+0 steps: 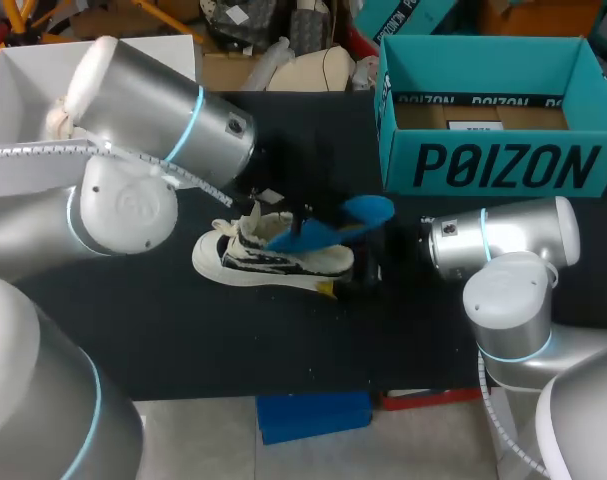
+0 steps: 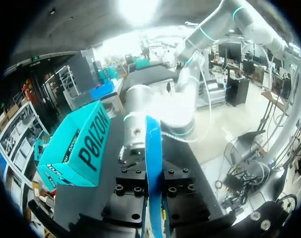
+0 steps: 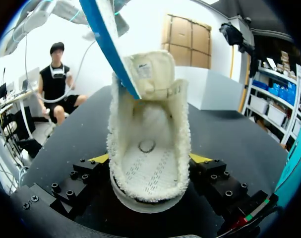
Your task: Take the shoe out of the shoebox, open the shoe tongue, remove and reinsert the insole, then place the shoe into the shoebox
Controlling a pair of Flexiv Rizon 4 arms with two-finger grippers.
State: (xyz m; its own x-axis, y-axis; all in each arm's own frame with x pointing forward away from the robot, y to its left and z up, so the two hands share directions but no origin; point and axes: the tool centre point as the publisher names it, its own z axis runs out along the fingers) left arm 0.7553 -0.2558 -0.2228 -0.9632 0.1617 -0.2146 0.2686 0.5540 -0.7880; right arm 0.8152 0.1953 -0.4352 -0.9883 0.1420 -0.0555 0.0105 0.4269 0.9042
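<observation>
Shoe: white-and-black sneaker on the table, heel between the right tool's fingers, toe pointing away from it.
Insole: blue, slanted, one end at the shoe's mouth by the tongue.
Right tool: clamped on the heel, a yellow tip on each side.
Left tool: narrow, pinching the insole edge-on.
Arms: the left bends over the shoe; the right lies low and level.
Shoebox: teal, open, beyond the right tool.

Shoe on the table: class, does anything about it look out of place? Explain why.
The blue insole juts out of the shoe, slanting upward instead of lying flat inside; the left gripper pinches it.
</observation>
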